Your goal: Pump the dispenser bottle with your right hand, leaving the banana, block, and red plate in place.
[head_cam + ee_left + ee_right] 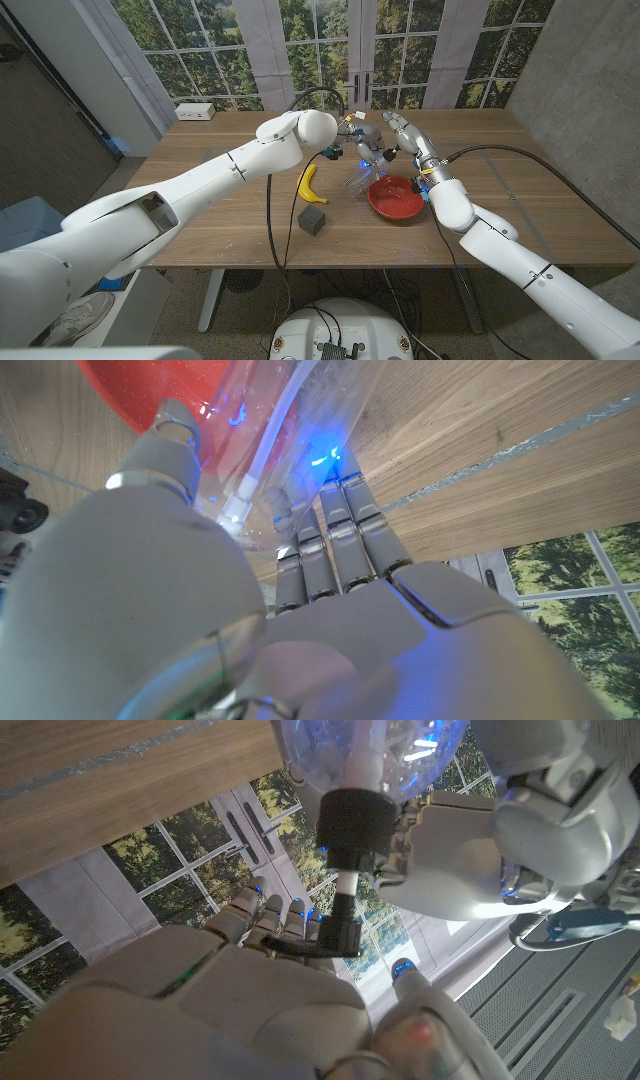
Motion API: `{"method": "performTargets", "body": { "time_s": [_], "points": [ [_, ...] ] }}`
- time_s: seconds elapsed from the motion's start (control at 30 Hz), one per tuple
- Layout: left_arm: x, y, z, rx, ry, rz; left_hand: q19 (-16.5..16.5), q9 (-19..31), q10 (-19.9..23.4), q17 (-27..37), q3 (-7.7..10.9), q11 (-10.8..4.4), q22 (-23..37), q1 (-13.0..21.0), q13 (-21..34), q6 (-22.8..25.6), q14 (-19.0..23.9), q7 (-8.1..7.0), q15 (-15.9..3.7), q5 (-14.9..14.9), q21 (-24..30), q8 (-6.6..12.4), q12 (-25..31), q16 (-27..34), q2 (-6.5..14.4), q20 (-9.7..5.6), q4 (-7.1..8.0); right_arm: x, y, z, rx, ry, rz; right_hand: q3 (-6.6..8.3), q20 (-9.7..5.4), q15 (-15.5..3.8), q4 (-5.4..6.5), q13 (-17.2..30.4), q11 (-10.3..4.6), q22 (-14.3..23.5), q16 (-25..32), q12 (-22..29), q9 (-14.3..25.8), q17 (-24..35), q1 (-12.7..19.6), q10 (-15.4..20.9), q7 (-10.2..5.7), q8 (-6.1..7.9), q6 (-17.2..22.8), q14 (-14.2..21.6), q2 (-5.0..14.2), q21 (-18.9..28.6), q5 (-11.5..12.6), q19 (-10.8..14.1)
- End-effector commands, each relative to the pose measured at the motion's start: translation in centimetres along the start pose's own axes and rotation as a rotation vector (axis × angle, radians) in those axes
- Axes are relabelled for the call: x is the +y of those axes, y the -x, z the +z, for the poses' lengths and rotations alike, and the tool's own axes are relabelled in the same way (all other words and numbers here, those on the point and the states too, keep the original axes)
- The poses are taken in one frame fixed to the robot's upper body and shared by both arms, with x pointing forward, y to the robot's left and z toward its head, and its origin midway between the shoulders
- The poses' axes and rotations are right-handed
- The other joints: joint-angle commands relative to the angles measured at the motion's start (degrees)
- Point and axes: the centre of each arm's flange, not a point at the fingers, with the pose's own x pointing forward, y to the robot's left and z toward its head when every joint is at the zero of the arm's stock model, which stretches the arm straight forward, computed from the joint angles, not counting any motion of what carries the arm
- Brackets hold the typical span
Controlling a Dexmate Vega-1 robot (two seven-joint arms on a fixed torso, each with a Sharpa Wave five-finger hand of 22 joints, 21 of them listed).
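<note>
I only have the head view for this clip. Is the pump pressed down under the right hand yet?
Observer: Not fully. In the right wrist view, a white stem is exposed between the pump head, which sits at the right hand, and the black collar.
Operator: Is the left hand actually on the bottle?
Observer: Yes. That same view shows the left hand gripping the dispenser bottle right beside the collar.
Operator: Can you see anything inside the bottle?
Observer: The left wrist view shows a white dip tube through the clear wall, with the red plate behind it.
</note>
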Motion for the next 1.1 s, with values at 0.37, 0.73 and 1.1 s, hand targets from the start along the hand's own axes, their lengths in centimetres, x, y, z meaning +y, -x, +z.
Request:
{"method": "performTargets", "body": {
  "time_s": [0.37,0.73,1.1],
  "points": [
    [0.1,-0.1,0.0,-0.024,0.02,0.038,1.39,0.02,13.95,3.87,1.38,-11.56,0.08,14.7,6.44,10.87,15.04,-5.38,-17.3,0.32,1.59,0.56,0.36,0.43,14.56,-4.92,1.15,2.3,-0.6,1.7,-0.014,0.066,0.083,-0.93,0.33,0.13,1.38,-0.07,-0.19,0.19,-0.18,0.28,-0.05,-0.12,-0.75,-0.67,0.42,-0.15,-2.9,-0.96,2.19,0.08,0.63,-1.08],
    [0.2,0.5,0.1,-0.041,0.038,0.09,4.78,-0.52,17.2,3.54,0.9,-10.19,0.41,15.72,4.18,13.32,18.14,-2.84,-17.26,0.43,4.68,-0.26,0.27,1.11,13.15,-7.14,0.63,3.7,-0.6,1.8,-0.037,0.049,0.158,-1.46,0.43,-0.04,1.86,-0.11,-0.32,0.19,-0.13,0.45,-0.09,-0.23,-0.91,-0.66,0.67,-0.02,-3.85,-1.18,2.01,0.21,0.87,-1.43],
    [0.0,0.8,0.2,-0.041,0.021,0.09,5.33,-0.75,17.78,3.32,0.73,-9.89,0.6,16.38,3.83,14.46,19.23,-1.99,-17.23,0.47,5.74,-0.72,0.37,1.29,12.59,-7.52,0.58,2.7,-0.2,1.8,-0.038,0.054,0.081,-1.85,0.27,0.1,2.11,-0.14,-0.15,0.17,0.02,0.71,-0.13,-0.37,-0.89,-0.23,0.86,0.33,-3.86,-1.0,1.94,0.48,1.07,-1.09]
  ]
}}
